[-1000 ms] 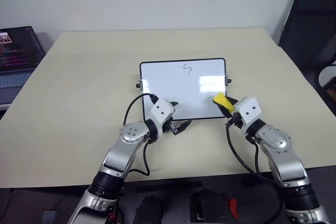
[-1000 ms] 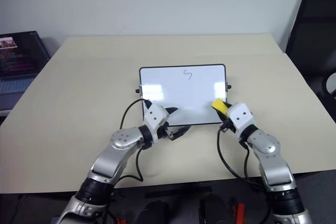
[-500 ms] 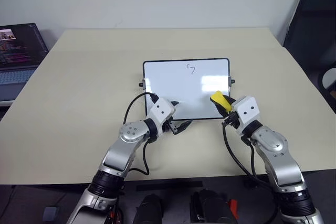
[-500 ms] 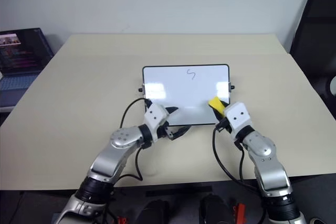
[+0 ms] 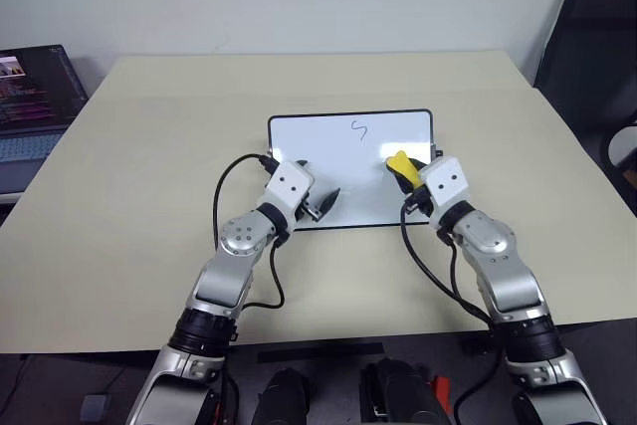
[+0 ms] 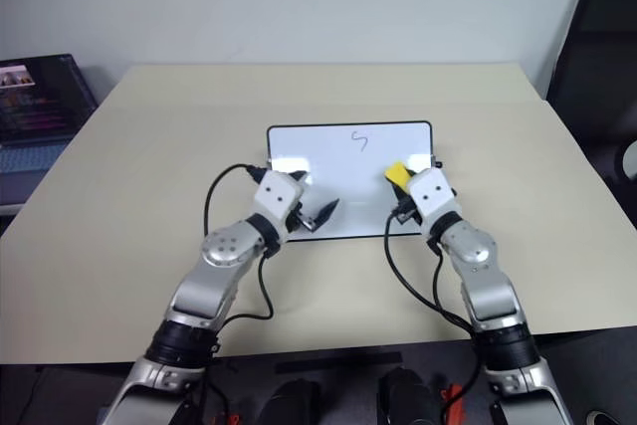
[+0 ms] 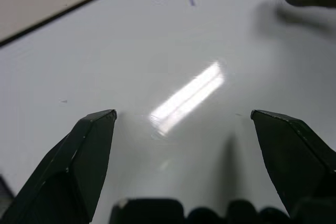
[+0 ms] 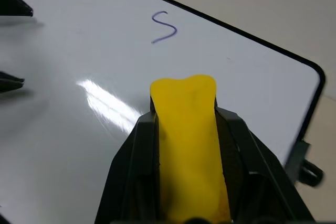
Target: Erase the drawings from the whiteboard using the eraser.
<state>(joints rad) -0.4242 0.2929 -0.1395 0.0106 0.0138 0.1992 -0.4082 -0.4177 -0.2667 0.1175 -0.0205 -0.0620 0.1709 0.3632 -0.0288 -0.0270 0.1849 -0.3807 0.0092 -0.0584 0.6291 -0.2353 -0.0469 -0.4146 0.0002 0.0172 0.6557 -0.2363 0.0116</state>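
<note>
The eraser [image 8: 190, 145] is getting squeezed between the right pincer's [image 8: 185, 129] fingers, so its black underside and rear end are staying hidden. Beside the whiteboard [image 5: 338, 161], the laptop [image 5: 30, 106] and black chair [image 5: 597, 57] are running off frame.

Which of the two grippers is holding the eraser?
The right gripper: its fingers are shut on the yellow eraser over the whiteboard. The left gripper stands open with nothing between its fingers.

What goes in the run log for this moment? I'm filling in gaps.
right gripper: shut on eraser, over whiteboard | left gripper: open, empty | drawing: one squiggle visible, unerased
</note>
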